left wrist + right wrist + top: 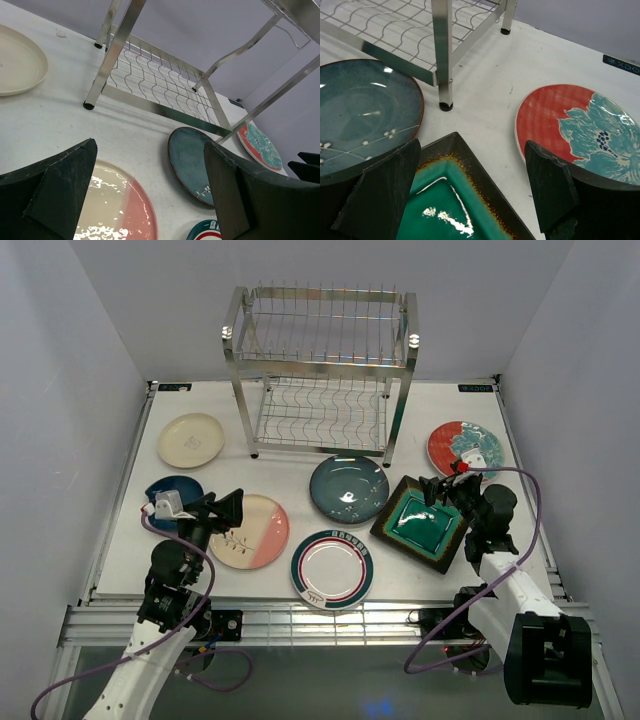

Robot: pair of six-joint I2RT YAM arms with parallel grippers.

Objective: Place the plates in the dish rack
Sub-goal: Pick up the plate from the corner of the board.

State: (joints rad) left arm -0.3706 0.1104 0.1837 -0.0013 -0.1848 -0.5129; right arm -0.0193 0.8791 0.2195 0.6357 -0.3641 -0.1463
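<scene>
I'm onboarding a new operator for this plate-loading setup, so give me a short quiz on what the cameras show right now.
1. True or false: a plate already stands in the dish rack.
2. The left gripper and the right gripper are: A) open, holding nothing; B) shut on plates; C) out of view.
3. Which plate lies right below the right gripper?

Key: 1 false; 2 A; 3 the square green plate.
</scene>
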